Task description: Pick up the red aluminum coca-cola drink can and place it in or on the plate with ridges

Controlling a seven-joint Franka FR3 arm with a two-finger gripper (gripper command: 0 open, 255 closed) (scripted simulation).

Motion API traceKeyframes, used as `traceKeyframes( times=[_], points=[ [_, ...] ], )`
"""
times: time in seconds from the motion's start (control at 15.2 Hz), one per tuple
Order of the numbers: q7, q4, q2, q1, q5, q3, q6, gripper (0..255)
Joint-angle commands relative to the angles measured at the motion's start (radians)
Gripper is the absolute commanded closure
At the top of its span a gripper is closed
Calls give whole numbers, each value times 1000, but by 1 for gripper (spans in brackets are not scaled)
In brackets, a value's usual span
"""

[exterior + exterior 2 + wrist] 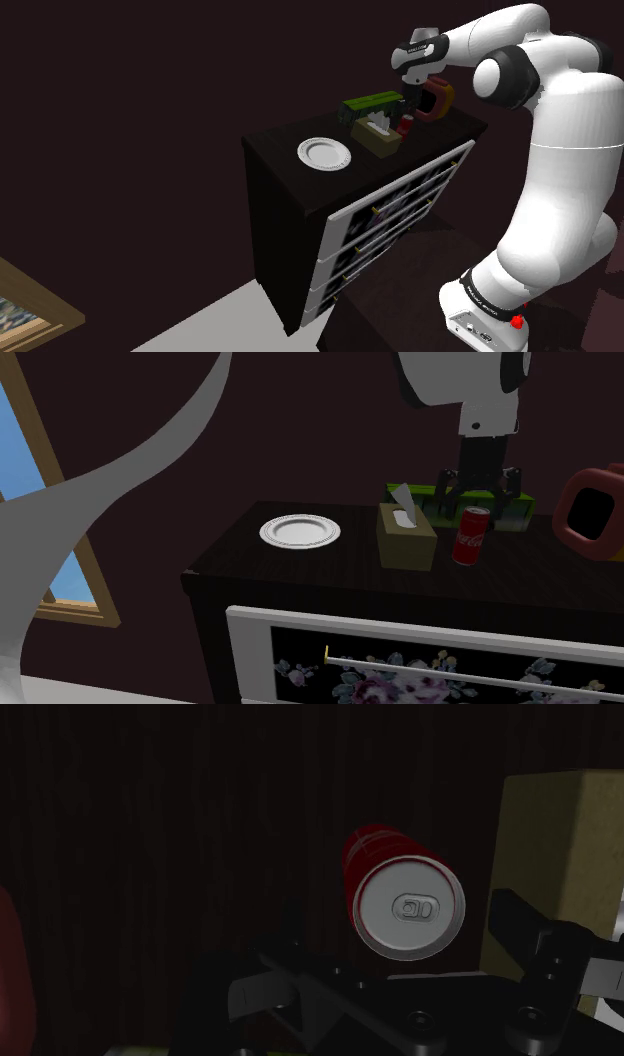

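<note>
**Can not yet gripped, tool poised above it**

The red can stands upright on the dresser top. It is just beside a tissue box and in front of a green box. A red jug stands near it on the other side.

The tool hangs straight above the can with its fingers apart, clasping nothing and clear of the can. The wrist view looks down on the can's silver top, which sits between the two fingers.

The ridged plate lies bare on the same top, well apart from the can, on the far side of the tissue box.

By my reading, none of the task proper is done; only the approach is set up. What is left is to:
- lower the tool around the can and close on it
- lift the can
- carry it past or over the tissue box
- set it on the plate

The tissue box sits close by the can, so there looks to be little room for the finger on that side.
</note>
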Motion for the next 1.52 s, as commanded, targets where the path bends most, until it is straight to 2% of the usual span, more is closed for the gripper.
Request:
traceKeyframes(
  times=[0.0,0.07,0.13,0.73,1.45],
  points=[
    [0,0,0,0,0,0,0,0],
    [0,0,0,0,0,0,0,0],
    [0,0,0,0,0,0,0,255],
    [0,0,0,0,0,0,0,255],
    [-1,90,-40,0,-13,-9,-127,255]
  ],
)
